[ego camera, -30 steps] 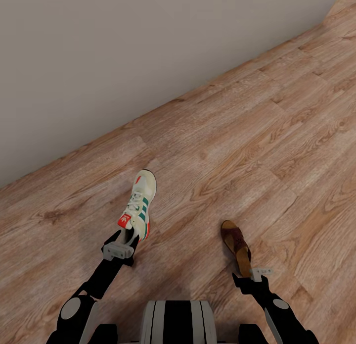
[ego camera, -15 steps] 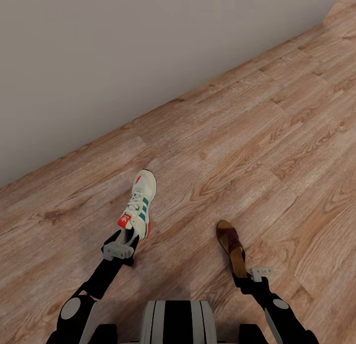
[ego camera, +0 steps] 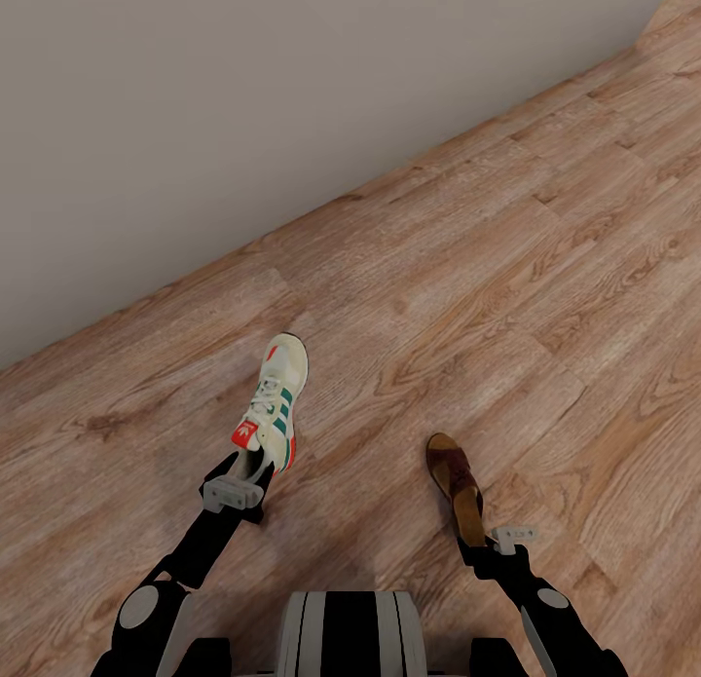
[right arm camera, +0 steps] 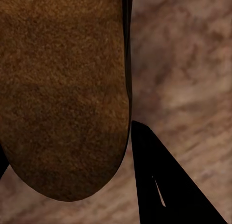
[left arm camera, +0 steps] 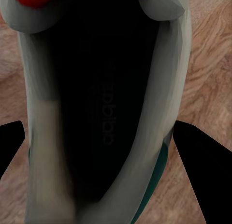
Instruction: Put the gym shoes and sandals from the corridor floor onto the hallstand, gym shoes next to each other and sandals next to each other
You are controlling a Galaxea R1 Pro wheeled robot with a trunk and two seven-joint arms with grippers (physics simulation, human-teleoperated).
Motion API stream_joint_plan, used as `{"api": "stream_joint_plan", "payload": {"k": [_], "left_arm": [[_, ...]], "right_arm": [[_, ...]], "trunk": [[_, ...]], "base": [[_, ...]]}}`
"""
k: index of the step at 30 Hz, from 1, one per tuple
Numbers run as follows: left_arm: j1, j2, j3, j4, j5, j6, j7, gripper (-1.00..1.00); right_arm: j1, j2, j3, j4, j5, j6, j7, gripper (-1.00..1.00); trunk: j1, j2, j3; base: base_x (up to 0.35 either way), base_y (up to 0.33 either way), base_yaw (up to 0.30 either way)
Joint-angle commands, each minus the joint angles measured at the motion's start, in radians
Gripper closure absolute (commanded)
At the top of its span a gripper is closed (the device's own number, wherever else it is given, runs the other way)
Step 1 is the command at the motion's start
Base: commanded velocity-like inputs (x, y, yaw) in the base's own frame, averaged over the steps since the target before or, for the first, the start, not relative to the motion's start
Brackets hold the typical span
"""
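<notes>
Sandal shifts at the right gripper

The sandal (ego camera: pixel 458 485) now sits a touch further toward 10 o'clock than a second ago — its toe still points to about 11 o'clock, while its heel stays at the right gripper (ego camera: pixel 479 544). The move falls in the first half of that second — since then it lies unchanged on the corridor floor (ego camera: pixel 545 297).

Cream-white gym shoe (ego camera: pixel 276 401) with green side stripes, a red-orange tongue patch and red accents at toe and sole edge; its inside is dark grey. Brown sandal (ego camera: pixel 459 486) with a tan insole. Corridor floor (ego camera: pixel 545 268) in light-brown wood-grain planks. Plain grey-beige wall (ego camera: pixel 243 93). Black arms with pale grey end effector mounts
</notes>
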Motion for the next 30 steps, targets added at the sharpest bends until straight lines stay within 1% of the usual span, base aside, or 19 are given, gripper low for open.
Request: {"api": "stream_joint_plan", "payload": {"k": [1, 4, 20, 24, 30], "left_arm": [[-0.001, -0.001, 0.003, 0.000, -0.002, -0.003, -0.007, 1.00], [0.000, -0.001, 0.003, -0.001, -0.002, -0.001, -0.007, 1.00], [0.000, -0.002, 0.003, 0.007, 0.000, 0.004, -0.006, 1.00], [0.000, 0.002, 0.005, 0.014, -0.001, 0.009, -0.006, 1.00], [0.000, 0.012, 0.014, 0.017, -0.007, 0.062, -0.006, 1.00]], "right_arm": [[-0.001, 0.001, -0.006, 0.000, 0.007, -0.003, 0.006, 1.00], [-0.001, 0.001, -0.005, 0.000, 0.007, -0.003, 0.006, 1.00], [0.000, 0.001, -0.002, 0.003, 0.007, -0.006, 0.007, 1.00], [0.001, 0.002, -0.001, 0.004, 0.007, -0.007, 0.007, 1.00], [0.001, 0.002, 0.000, 0.000, 0.008, -0.010, 0.005, 1.00]], "trunk": [[0.000, 0.000, 0.000], [0.000, 0.000, 0.000], [-0.007, 0.004, 0.061], [-0.009, 0.005, 0.077], [-0.012, 0.006, 0.100]], "base": [[0.000, 0.000, 0.000], [0.000, 0.000, 0.000], [0.000, 0.000, 0.000], [0.000, 0.000, 0.000], [0.000, 0.000, 0.000]]}}
